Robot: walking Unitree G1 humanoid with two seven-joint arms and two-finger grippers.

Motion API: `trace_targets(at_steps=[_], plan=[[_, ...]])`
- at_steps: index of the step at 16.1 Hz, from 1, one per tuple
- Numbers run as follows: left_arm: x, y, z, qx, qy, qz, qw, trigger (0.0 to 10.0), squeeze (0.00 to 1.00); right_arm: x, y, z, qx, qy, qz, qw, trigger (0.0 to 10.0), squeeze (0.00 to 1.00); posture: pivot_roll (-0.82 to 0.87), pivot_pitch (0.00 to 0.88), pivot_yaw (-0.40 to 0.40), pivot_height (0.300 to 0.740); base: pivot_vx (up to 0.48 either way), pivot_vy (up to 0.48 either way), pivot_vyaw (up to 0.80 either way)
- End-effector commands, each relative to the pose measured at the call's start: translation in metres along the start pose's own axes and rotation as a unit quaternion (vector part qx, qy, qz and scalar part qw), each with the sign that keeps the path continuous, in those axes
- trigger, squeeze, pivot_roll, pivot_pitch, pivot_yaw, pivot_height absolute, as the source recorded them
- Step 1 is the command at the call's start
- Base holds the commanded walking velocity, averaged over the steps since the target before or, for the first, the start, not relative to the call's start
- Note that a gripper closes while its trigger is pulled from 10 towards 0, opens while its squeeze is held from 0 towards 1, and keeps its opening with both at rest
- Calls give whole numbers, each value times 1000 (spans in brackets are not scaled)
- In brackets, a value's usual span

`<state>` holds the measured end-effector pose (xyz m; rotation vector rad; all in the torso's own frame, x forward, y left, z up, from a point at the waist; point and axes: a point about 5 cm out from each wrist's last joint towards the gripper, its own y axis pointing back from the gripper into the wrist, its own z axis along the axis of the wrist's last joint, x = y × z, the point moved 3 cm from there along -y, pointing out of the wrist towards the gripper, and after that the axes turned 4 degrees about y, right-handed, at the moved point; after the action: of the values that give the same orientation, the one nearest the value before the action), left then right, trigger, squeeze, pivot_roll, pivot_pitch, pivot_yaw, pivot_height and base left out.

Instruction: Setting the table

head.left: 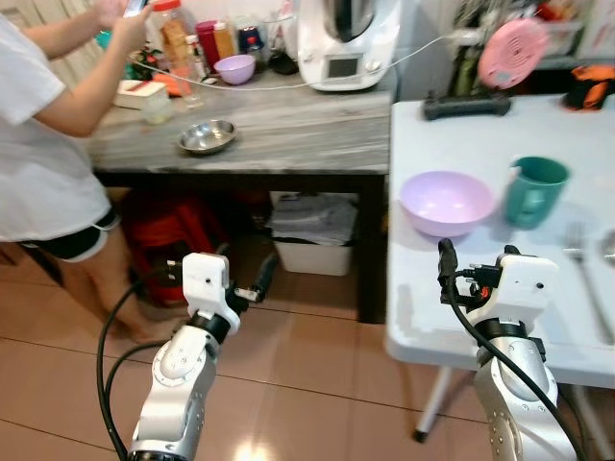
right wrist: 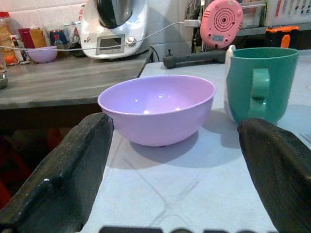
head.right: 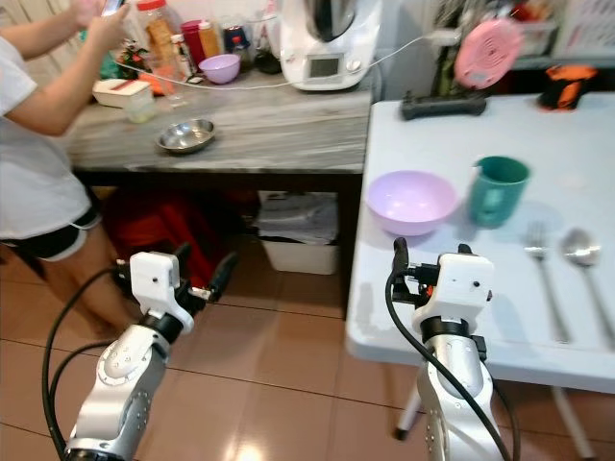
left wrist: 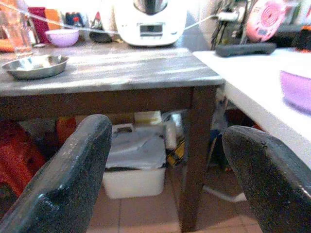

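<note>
Already the purple bowl (head.right: 411,202) stands on the white table (head.right: 452,317), near its left edge, with the green cup (head.right: 499,190) just beside it. To the right a fork (head.right: 544,279) and a spoon (head.right: 586,264) lie side by side, like one place setting. The right gripper (right wrist: 170,170) waits low before the bowl, fingers wide apart and empty; I think it aims there. The left gripper (left wrist: 165,170), also spread and empty, points under the grey table (head.left: 288,134), on which a steel dish (head.left: 207,135) rests. A person (head.left: 48,144) stands at its far end.
</note>
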<state>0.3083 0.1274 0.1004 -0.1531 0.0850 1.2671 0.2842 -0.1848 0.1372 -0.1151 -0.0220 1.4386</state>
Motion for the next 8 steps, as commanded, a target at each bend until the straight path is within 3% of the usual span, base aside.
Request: trace_targets(at_steps=[1,7,8], plan=[[10,4,-1,6,-10,13,1000,10000,0,8,-1,5,-8,-4,13,1000,10000,0,-131,12,129,740,0,-409,0],[9,3,-3,7,-9,12,1000,10000,0,10,-3,6,-9,-1,19,1000,10000,0,-134,6,124,740,0,-406,0],[9,2,-3,7,-6,14,1000,10000,0,11,-3,6,-9,1,22,1000,10000,0,-135,5,121,740,0,0,0]])
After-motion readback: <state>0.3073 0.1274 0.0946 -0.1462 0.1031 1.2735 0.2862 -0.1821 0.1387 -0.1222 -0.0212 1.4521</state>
